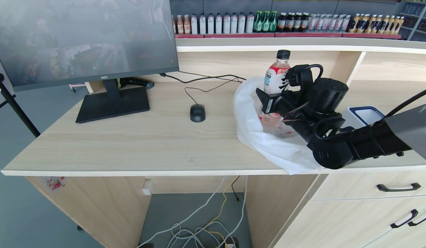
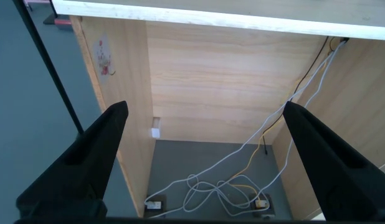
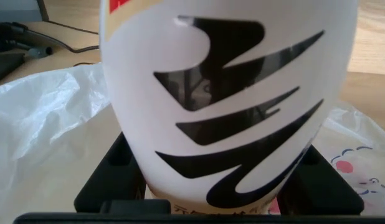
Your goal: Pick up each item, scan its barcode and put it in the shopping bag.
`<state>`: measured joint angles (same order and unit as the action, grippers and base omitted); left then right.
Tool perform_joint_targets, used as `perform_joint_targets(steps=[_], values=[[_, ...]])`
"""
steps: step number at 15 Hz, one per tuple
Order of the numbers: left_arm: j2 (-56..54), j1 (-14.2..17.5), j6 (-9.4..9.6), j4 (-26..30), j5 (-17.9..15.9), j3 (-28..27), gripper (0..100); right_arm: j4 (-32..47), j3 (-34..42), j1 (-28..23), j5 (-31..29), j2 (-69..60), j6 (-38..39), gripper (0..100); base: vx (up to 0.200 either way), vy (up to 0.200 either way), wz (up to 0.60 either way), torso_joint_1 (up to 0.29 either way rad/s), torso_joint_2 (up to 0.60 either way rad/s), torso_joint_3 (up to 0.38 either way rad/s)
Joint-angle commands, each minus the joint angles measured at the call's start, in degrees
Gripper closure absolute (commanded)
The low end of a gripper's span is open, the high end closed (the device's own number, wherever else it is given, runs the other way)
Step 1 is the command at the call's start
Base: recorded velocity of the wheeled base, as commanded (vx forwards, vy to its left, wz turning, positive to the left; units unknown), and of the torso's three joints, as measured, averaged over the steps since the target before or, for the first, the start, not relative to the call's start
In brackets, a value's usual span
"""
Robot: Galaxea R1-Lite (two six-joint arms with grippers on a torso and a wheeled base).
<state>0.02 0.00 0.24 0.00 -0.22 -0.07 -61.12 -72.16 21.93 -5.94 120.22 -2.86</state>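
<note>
**Bottle Held at the Bag's Mouth**

The right gripper is clamped on the lower body of the bottle, which stands upright with its black cap at 12 o'clock. The white shopping bag lies open around and below them on the desk. The mouse sits at the bag's 9 o'clock and the monitor at its 10. The left gripper is spread wide and holds nothing, facing loose cables under the desk.

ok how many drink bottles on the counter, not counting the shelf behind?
1: the drink bottle, upright in the right tool, at the mouth of the shopping bag. The bag could hide more.
</note>
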Motion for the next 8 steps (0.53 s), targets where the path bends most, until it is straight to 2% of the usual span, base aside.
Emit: perform_joint_targets(steps=[1, 8], values=[[-0.02, 0.00, 0.02, 0.00, -0.04, -0.01, 0, -0.05, 0.09, -0.05, -0.04, 0.36, -0.04, 100, 0.000, 0.000, 0.00, 0.000, 0.00, 0.000], [-0.02, 0.00, 0.02, 0.00, 0.04, 0.07, 0, -0.14, 2.63, 0.74, -0.13, 0.36, 0.05, 100, 0.000, 0.000, 0.00, 0.000, 0.00, 0.000]])
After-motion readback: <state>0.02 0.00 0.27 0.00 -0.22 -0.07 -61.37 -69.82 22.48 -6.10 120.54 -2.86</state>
